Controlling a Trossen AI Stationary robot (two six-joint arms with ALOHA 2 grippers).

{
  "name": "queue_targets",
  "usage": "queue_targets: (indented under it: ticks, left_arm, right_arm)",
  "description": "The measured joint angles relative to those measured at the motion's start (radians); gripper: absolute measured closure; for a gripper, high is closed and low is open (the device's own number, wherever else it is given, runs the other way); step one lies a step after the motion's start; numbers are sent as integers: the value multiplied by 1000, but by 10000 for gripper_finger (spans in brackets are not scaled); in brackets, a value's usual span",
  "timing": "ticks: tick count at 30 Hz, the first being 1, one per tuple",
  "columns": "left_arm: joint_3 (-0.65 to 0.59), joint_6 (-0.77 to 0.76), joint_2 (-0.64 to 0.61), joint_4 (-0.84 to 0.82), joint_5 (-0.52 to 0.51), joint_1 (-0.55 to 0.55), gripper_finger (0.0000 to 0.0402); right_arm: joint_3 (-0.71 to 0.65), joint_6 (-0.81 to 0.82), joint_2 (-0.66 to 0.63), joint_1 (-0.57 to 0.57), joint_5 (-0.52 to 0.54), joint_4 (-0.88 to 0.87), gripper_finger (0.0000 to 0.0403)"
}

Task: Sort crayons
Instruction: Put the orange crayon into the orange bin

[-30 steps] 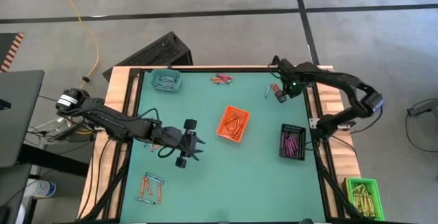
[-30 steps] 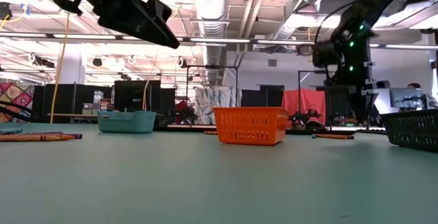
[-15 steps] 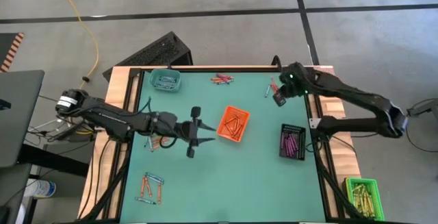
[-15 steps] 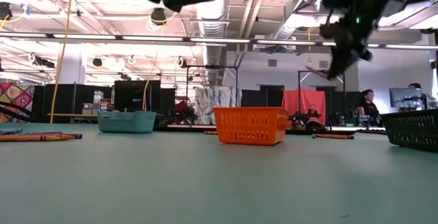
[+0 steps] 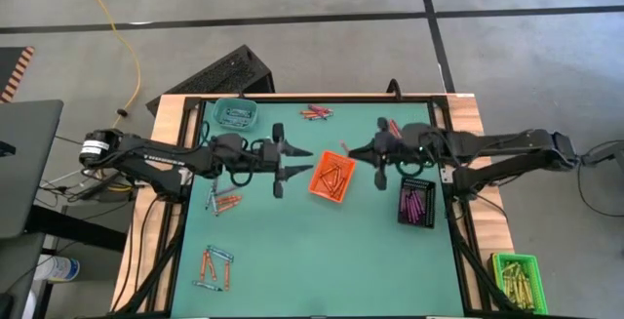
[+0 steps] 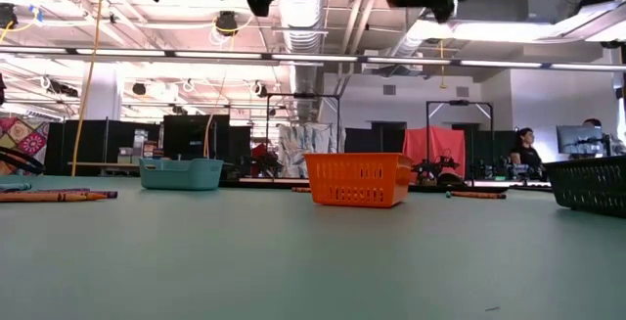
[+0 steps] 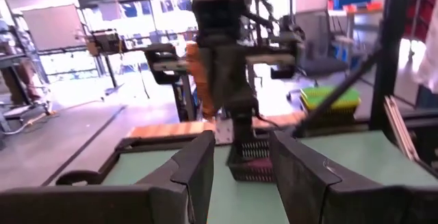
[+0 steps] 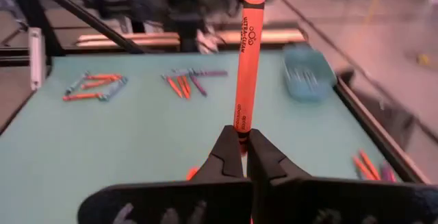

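Right gripper (image 8: 243, 142) was clamped on a long orange-red wax crayon (image 8: 243, 53), which stood out straight beyond the fingertips in the right wrist view. In the high view the right gripper (image 5: 363, 151) sat above the green table mat (image 5: 292, 251), just beside the far right edge of the orange plastic mesh basket (image 5: 332, 177). Left gripper (image 5: 297, 155) hovered on the opposite side of that basket, its two dark fingers (image 7: 198, 166) parted with nothing between them. The orange basket held several orange-red crayons. A black mesh basket (image 5: 417, 202) near the right edge of the mat held purple-pink crayons, and a teal plastic basket (image 5: 235, 114) at the far left corner held blue-grey crayons. Loose crayons lay in four groups on the mat: one cluster (image 5: 316, 113) at the far edge, one cluster (image 5: 224, 203) beneath the left arm, one cluster (image 5: 214, 266) at the near left, and one cluster at the far right by the right arm. A green basket (image 5: 515, 275) of yellow-olive sticks stood off the table at the near right.
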Motion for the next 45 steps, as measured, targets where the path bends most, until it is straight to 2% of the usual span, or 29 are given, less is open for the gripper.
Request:
queue_targets:
  ticks: [6, 11, 20, 26, 30, 39, 45]
  left_arm:
    - [0, -11, 0, 39, -20, 3, 270]
    - [0, -41, 0, 51, 2, 3, 270]
    - [0, -66, 0, 52, 97, -1, 270]
    - [0, -49, 0, 52, 94, -17, 273]
    - [0, 1, 0, 52, 82, -39, 297]
    - [0, 76, 0, 36, 53, -52, 382]
    - [1, 111, -1, 12, 54, -54, 392]
  right_arm:
    - [0, -78, 89, 70, 5, 187, 403]
    - [2, -120, 158, 94, 5, 303, 403]
    - [112, -182, 298, 110, 35, 302, 403]
    - [176, -211, 361, 116, 35, 281, 403]
    - [189, -215, 370, 117, 34, 271, 403]
    - [189, -214, 367, 119, 34, 262, 403]
    - [189, -214, 367, 123, 34, 242, 403]
